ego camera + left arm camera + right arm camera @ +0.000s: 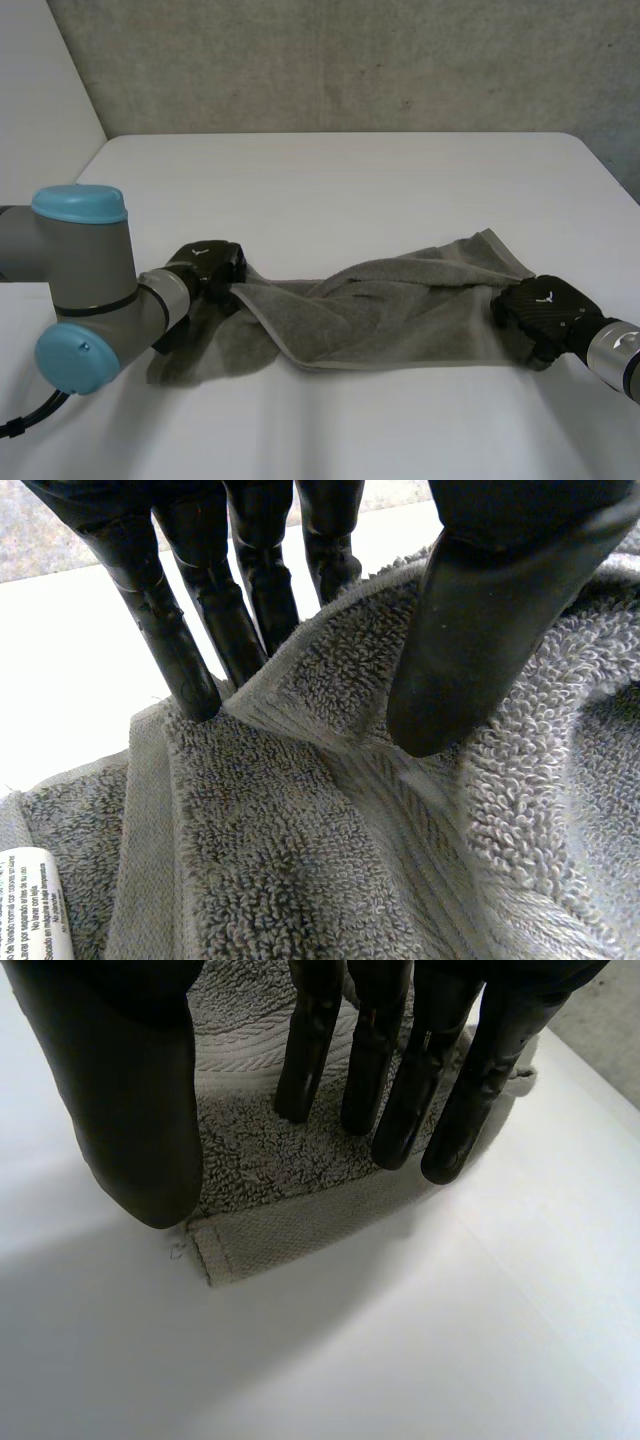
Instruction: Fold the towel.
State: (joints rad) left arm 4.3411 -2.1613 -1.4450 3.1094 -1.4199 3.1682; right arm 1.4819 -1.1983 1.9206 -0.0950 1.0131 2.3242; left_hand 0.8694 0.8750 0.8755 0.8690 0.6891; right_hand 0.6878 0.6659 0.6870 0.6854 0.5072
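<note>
Since the towel (400,310) lies rumpled in a long band across the near part of the table (350,190), the step in hand looks to be getting a sound hold of both ends, so it can be drawn flat before any fold. The left hand (205,268) is at the towel's left end. Its wrist view shows it grasping, with fingers (190,650) behind a raised ridge of pile and thumb (470,650) pressed on the near side; a white label (28,905) sits on the cloth past the fingertips. The right hand (540,308) is at the right end, by a hemmed corner (215,1255). Its fingers (400,1110) rest straight on the pile and its thumb (140,1130) hangs just beside the hem, so it is released and holds nothing. To do this well, that thumb should probably slip under the hem and close against the fingers, taking the corner itself rather than loose pile. The left grip seems to hold a ridge, not a corner, so a lift may leave that end sagging. Drawing the hands gently apart, low over the table, should ease out the bunching in the middle.
</note>
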